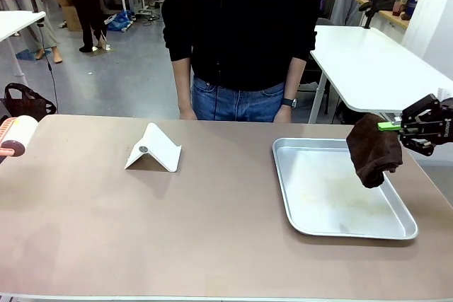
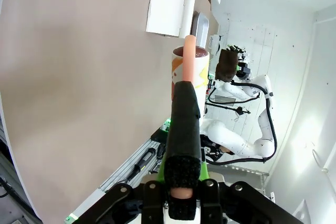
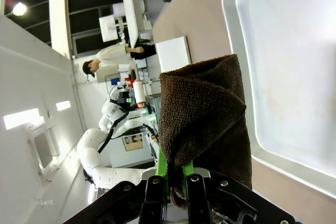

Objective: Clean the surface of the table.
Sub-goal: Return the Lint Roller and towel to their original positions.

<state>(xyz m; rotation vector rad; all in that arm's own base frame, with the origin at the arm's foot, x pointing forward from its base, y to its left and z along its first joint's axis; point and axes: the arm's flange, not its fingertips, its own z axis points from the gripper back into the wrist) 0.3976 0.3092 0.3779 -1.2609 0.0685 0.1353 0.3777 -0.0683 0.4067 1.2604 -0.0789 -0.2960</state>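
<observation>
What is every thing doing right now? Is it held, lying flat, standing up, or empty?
Brown cloth: held up by the right gripper, hanging over the tray's edge.
Lint roller: held by the left gripper.
Tray: lying flat on the table, nothing in it.
White stand: standing on the table, untouched.

The right gripper (image 1: 393, 126) is black with bright green pads on a white arm. The left gripper (image 2: 183, 182) has the same black frame. The person (image 1: 241, 33) wears a black long-sleeved top, blue jeans and a dark wristwatch (image 1: 288, 102).
</observation>
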